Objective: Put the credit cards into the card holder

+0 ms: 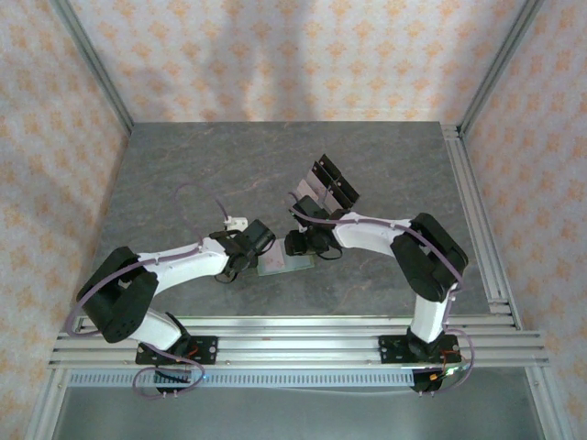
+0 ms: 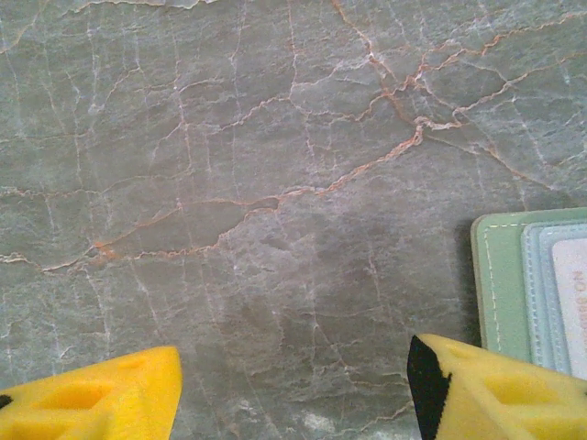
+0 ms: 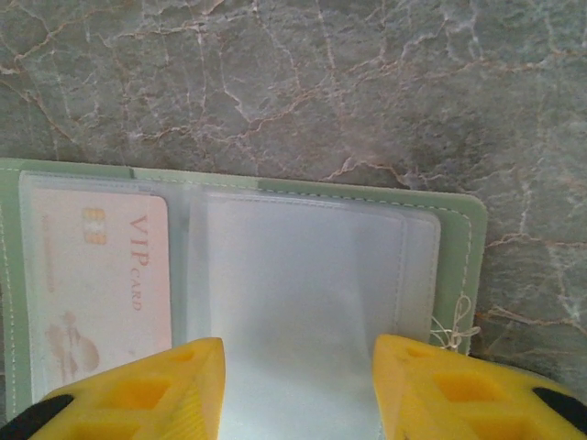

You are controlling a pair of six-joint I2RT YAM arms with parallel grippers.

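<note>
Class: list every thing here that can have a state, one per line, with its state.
card holder: open, lying flat on the table.
VIP card: tucked in a clear sleeve of the holder.
credit cards: standing tilted in the rack.
left gripper: open, empty, beside the holder.
right gripper: open, empty, over the holder.
</note>
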